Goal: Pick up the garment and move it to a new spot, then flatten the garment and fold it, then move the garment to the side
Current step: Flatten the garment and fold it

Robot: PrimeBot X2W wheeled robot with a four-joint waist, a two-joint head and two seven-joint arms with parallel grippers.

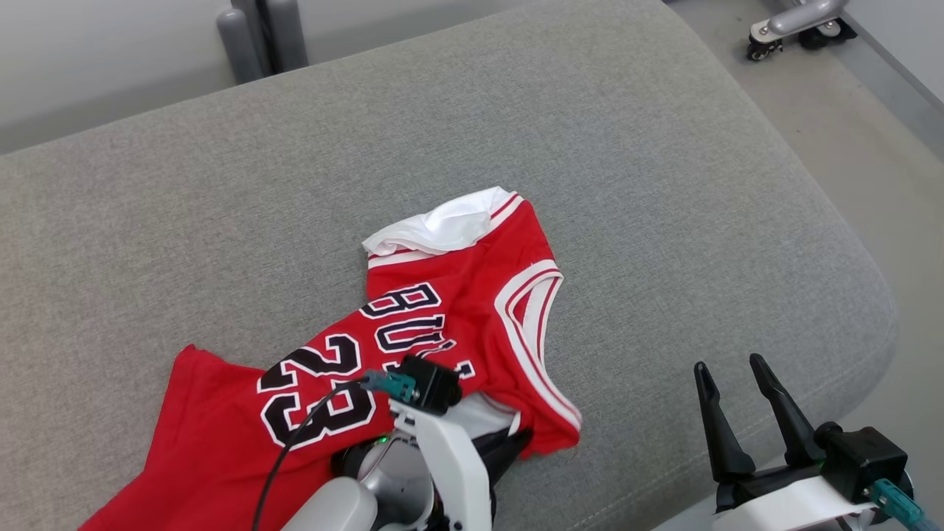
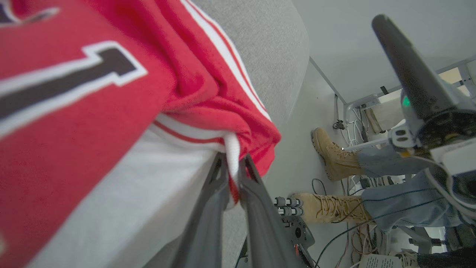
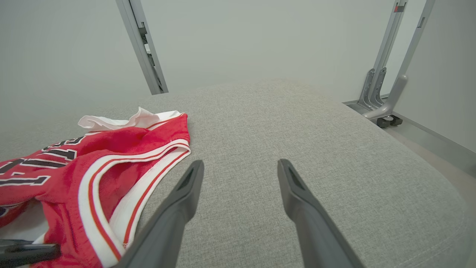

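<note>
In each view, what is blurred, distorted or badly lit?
Head view: soft even light, no glare; jersey sharp on the cushion. Left wrist view: the near jersey is blurred, the cushion's edge bows. Right wrist view: the right hand is soft low down, only faint shadows.

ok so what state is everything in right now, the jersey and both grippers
red basketball jersey, rumpled on the grey cushion, not flattened or folded, white inside turned out at its far end
left gripper, shut on the jersey's white-trimmed edge
right gripper, open, holding nothing, apart from the jersey
</note>
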